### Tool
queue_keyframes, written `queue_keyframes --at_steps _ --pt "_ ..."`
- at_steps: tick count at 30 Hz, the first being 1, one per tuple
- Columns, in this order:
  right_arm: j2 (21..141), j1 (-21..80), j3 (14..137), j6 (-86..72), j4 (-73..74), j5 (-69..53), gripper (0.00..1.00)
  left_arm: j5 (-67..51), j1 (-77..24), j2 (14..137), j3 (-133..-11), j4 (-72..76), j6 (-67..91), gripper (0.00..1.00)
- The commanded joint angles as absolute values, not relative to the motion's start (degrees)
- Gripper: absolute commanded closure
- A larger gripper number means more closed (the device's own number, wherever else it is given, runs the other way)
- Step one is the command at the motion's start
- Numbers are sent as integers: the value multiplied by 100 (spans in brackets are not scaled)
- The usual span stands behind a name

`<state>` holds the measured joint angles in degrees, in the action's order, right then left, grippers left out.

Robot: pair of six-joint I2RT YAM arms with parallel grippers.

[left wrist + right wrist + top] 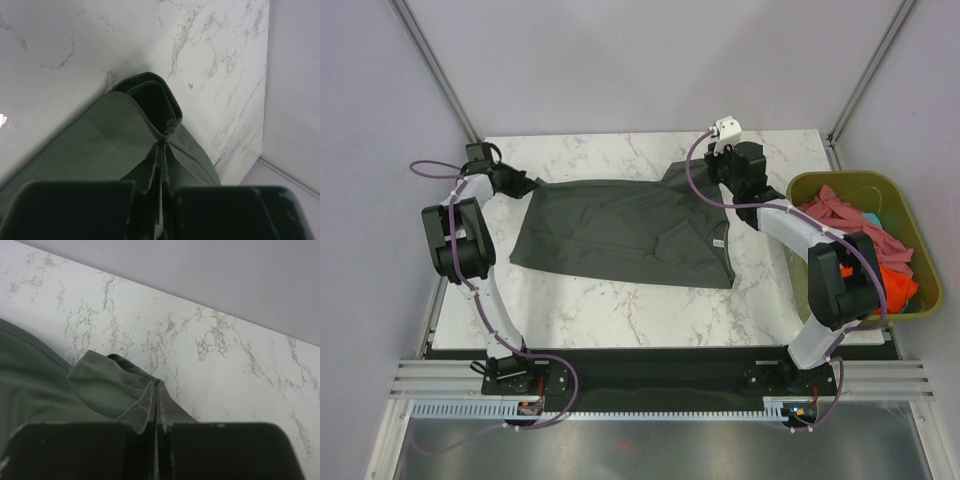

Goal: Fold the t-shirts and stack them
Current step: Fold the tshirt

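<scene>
- The charcoal grey t-shirt [620,230] is spread across the middle of the counter [620,300] and is pulled taut along its far edge between the two arms.
- Its far-left corner is gripped by the left tool [523,185]. The jaws are pressed together on a bunched fold, and a stitched hem is seen curling over just beyond the fingertips in the left wrist view.
- Its far-right corner is gripped by the right tool [718,182], likewise clamped tight on a pleat of cloth, with a hemmed flap folded beside the fingertips.
- The near edge of the shirt is laid flat on the surface, and a few creases are seen towards its right side.
- The counter is finished in glossy white marble pattern with thin grey veins.
- An olive-green bin [845,177] is placed at the counter's right edge. Pink t-shirts [832,208] and orange t-shirts [897,282] are heaped inside it.
- The work area is enclosed by plain pale lilac-grey walls [650,60], and slanted metal posts [435,65] are seen at the far corners.
- Aluminium rails [650,378] are run along the near side, where both arm bases are bolted.
</scene>
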<state>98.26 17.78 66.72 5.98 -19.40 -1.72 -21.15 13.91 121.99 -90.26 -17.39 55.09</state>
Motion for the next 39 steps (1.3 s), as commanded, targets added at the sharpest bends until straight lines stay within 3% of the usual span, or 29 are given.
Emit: queue_keyframes --at_steps 1,28,39 --pt "9318 1819 6513 510 -1926 -308 100 -2215 1433 11435 -8799 -1591 5072 98" --pt "7374 2470 4676 18 -871 290 100 -1907 1749 10257 -7287 -2127 4149 98" --pt "6987 2760 3929 -966 -598 484 100 -1793 1767 9800 -6645 -2232 3780 98"
